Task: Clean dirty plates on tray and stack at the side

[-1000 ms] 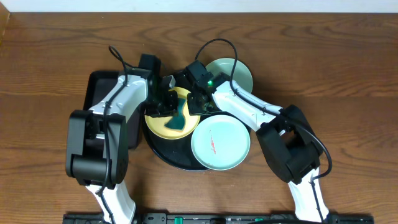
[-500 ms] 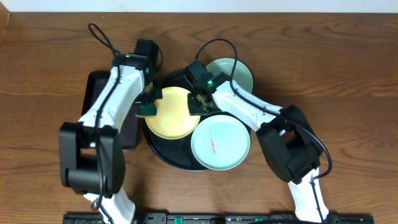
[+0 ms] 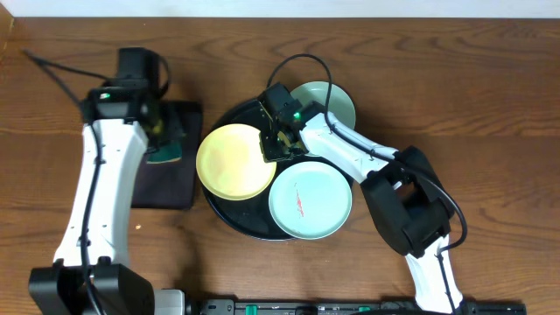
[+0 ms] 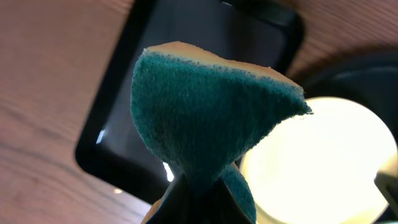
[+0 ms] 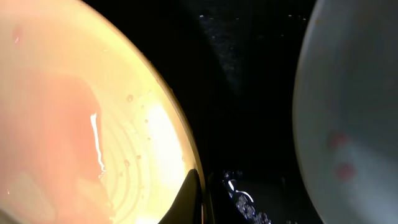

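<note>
A yellow plate (image 3: pixel 233 161) lies at the left of the round black tray (image 3: pixel 233 215), its edge reaching past the tray's rim. My right gripper (image 3: pixel 272 148) is shut on the yellow plate's (image 5: pixel 81 124) right rim, one finger (image 5: pixel 189 198) over the edge. A turquoise plate (image 3: pixel 309 201) with a red smear sits at the tray's front right and shows as (image 5: pixel 354 112) in the right wrist view. Another turquoise plate (image 3: pixel 325 102) lies at the back. My left gripper (image 3: pixel 163 140) holds a green sponge (image 4: pixel 205 118) above the rectangular tray (image 4: pixel 186 37), left of the yellow plate (image 4: pixel 323 162).
The small rectangular black tray (image 3: pixel 166 179) lies on the wooden table left of the round tray. The right arm stretches over the round tray's back half. Wet droplets glisten on the round tray's floor (image 5: pixel 249 93) between the two plates.
My left gripper has lifted the sponge off the yellow plate and swung left to above the rectangular tray. The yellow plate now lies uncovered. The right arm has moved slightly left, shifting the yellow plate with it.
</note>
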{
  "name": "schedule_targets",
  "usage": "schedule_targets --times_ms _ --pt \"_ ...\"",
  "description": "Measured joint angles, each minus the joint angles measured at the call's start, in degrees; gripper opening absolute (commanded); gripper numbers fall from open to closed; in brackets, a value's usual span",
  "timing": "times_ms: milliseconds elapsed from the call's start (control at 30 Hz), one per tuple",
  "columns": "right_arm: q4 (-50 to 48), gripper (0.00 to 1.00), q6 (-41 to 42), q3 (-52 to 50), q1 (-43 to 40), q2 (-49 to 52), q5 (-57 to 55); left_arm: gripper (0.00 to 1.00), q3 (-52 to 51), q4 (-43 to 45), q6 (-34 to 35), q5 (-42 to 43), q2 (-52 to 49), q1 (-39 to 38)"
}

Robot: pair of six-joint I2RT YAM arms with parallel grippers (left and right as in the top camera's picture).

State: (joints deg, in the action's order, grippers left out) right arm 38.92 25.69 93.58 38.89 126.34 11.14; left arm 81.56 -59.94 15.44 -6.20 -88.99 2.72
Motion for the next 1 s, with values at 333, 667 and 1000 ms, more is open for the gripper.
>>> schedule_targets --times_ms 333,667,1000 --pt "1.31 0.01 -6.71 0.0 4.26 -9.46 -14.78 0.08 0.0 -1.44 0.0 0.0 -0.04 4.94" --pt "3.98 0.01 -10.67 0.0 12.94 -12.26 -40.68 0.08 0.0 -1.42 0.0 0.02 -0.04 4.98" --pt "4.13 0.01 -13.2 0.0 20.0 -15.61 -60.19 0.07 0.0 -1.42 0.0 0.02 -0.04 4.98"
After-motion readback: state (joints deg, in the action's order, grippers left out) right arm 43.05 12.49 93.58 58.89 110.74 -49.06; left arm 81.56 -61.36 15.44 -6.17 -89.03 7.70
